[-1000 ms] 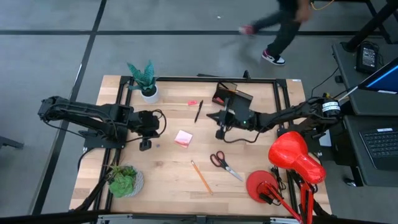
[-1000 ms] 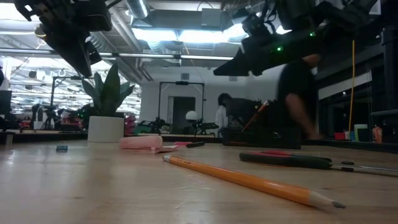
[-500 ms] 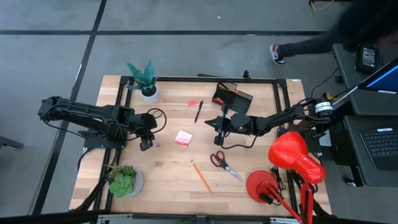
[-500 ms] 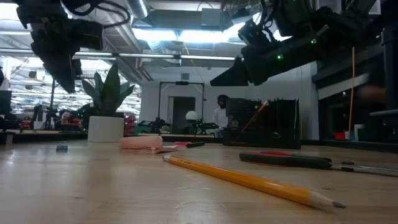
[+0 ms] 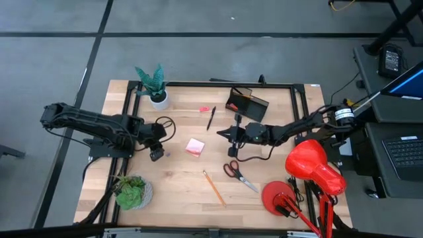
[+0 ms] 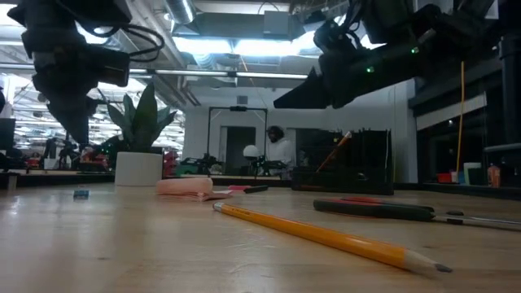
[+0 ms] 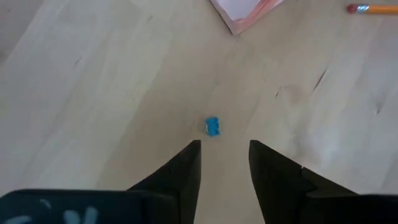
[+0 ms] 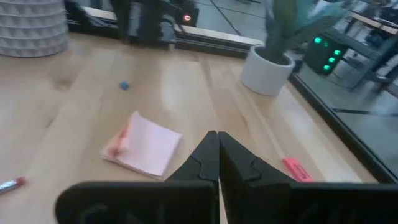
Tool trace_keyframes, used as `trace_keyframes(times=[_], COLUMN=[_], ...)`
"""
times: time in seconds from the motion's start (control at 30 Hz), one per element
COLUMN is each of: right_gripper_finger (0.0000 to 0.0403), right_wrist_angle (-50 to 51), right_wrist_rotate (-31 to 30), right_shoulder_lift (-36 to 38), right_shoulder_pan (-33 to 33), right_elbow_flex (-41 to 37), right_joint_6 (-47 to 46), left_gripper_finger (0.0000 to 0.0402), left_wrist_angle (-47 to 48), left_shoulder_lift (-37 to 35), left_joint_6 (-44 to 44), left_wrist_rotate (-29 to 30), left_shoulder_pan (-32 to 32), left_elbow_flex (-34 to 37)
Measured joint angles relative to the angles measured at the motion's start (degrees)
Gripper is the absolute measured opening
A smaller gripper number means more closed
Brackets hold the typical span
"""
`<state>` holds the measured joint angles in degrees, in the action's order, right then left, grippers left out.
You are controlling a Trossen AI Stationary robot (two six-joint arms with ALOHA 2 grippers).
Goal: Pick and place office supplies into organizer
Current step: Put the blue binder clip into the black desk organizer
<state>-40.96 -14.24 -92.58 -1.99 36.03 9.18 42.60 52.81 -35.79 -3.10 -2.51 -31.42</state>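
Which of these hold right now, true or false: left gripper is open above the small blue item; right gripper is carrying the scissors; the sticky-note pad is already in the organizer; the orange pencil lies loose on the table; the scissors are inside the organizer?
1. The left gripper is open above the small blue item. True.
2. The right gripper carries the scissors. False: it is shut and empty, and the scissors lie on the table.
3. The pink sticky-note pad is in the organizer. False: it lies on the table, apart from the organizer.
4. The orange pencil lies loose on the table. True.
5. The scissors are inside the organizer. False: they lie on the table near the pencil.
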Motion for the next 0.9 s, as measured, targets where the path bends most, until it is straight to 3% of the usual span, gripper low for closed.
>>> trace_keyframes(times=[0.63,0.9], right_gripper_finger=[0.0004,0.0004], right_wrist_angle=[-4.7,-4.7], right_wrist_rotate=[-0.1,-0.1], right_shoulder_lift=[0.0,0.0], right_shoulder_pan=[-4.3,-4.5], right_elbow_flex=[0.0,0.0], right_joint_6=[-4.4,-5.8], left_gripper_finger=[0.0125,0.0125], left_wrist_angle=[-14.7,-16.0], left_shoulder_lift=[0.1,0.6], left_joint_6=[-0.7,-2.0], left_wrist_rotate=[-4.1,-3.8], left_shoulder_pan=[0.0,0.0], left_elbow_flex=[9.5,11.4])
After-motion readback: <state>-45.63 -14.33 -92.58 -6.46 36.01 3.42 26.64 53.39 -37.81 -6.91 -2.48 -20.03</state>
